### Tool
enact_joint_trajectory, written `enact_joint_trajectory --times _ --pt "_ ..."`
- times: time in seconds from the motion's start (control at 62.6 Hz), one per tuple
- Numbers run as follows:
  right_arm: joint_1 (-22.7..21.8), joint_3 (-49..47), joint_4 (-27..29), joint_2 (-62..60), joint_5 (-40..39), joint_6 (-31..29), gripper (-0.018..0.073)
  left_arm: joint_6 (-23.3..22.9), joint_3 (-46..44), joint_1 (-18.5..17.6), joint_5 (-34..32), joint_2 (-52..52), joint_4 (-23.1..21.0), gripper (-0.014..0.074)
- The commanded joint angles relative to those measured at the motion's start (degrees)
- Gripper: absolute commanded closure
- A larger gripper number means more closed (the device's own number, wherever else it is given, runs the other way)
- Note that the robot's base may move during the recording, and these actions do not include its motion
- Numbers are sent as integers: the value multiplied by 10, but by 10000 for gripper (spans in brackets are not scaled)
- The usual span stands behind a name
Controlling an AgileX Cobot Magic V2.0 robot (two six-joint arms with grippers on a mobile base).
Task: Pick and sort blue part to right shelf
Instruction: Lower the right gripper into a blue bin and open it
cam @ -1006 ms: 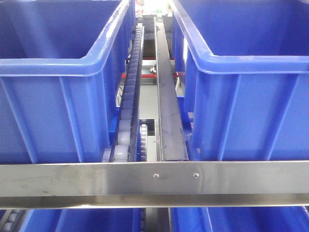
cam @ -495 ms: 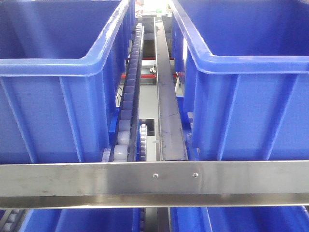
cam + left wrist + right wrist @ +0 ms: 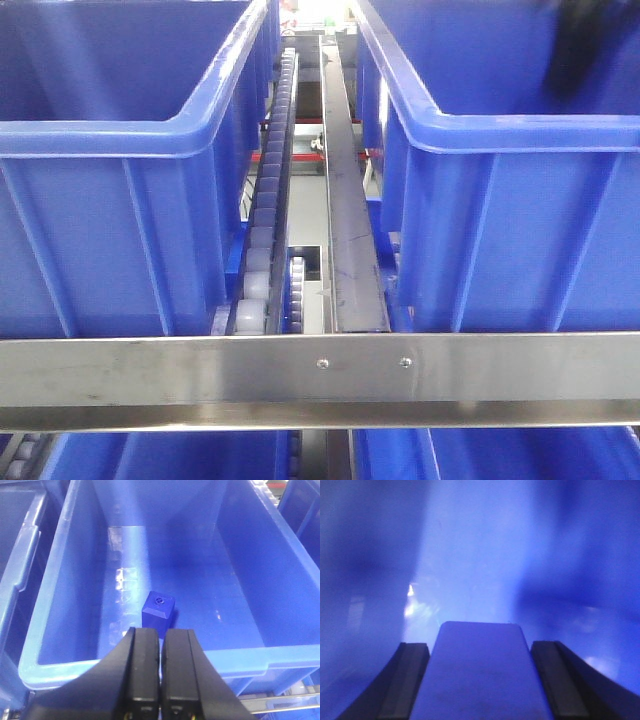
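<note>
Right gripper (image 3: 479, 680) has its fingers (image 3: 410, 680) spread wide with a blue part (image 3: 477, 670) sitting between them; looks clamped, filling the gap side to side, though contact at the pads is blurry. Around it in the right wrist view is nothing but blue haze, so my read is it's down inside a bin (image 3: 520, 150) on the right shelf (image 3: 320, 365); a dark smear at the far right corner of that bin in the front view is probably the arm, can't confirm. Left gripper (image 3: 160, 650) is closed up, fingers nearly touching, nothing in it, hanging above the near rim of another bin (image 3: 240, 655). One small blue block (image 3: 159, 611) stands on that bin's floor, near side, a little left of centre, apart from the walls. Progress: pick looks done, part carried to the shelf bin, release not yet made; block under the left arm may be a sorted one or next to pick, can't tell. Room: bin walls are tall and taper inward, so the right arm's exit is straight up. Front view shows a left bin (image 3: 130, 150), roller track (image 3: 262, 250) and a dark rail (image 3: 345, 220) in the narrow gap between the bins, steel front rail (image 3: 150, 365) near. Nothing to move through sideways at that level.
</note>
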Motion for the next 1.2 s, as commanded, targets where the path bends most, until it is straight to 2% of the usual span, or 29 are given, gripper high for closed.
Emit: enact_joint_trajectory --times 0.0,0.128,0.287,0.351,0.463,0.495,0.687,0.751,0.799,0.91,0.926,1.006,1.086,1.182 --pt "-1 -38 -3 32 -24 -3 270 1 -16 -4 -49 3 -7 473" --pt "-1 -61 -3 82 -16 -3 270 1 -16 -4 -49 3 -9 473" --pt "-1 -66 -11 88 -18 -3 248 1 -16 -4 -49 3 -9 473" --pt "-1 -67 -16 86 -17 -3 170 1 -16 -4 -49 3 -9 473" --pt "-1 -66 -28 78 -15 -3 -54 1 -16 -4 -46 3 -9 473" --pt "-1 -66 -32 75 -14 -3 -88 1 -16 -4 -44 2 -9 473" --pt "-1 -66 -49 33 -22 -3 -18 1 -16 -4 -24 -45 -7 473" --pt "-1 -66 -49 8 -27 -3 30 1 -16 -4 -17 -78 5 473" --pt "-1 -63 -48 -10 -28 -3 83 1 -16 -4 -12 -102 14 473" --pt "0 -39 -48 -63 -42 -3 275 1 -16 -4 6 -163 33 473" --pt "0 -29 -48 -79 -46 -3 324 1 -15 -4 9 -172 34 473" --pt "0 6 -48 -124 -67 -3 426 1 -10 -4 17 -199 35 473" --pt "0 56 -48 -173 -97 -3 472 1 1 -4 22 -222 35 473" --pt "0 120 -48 -244 -140 -3 475 1 17 -4 29 -231 35 473"
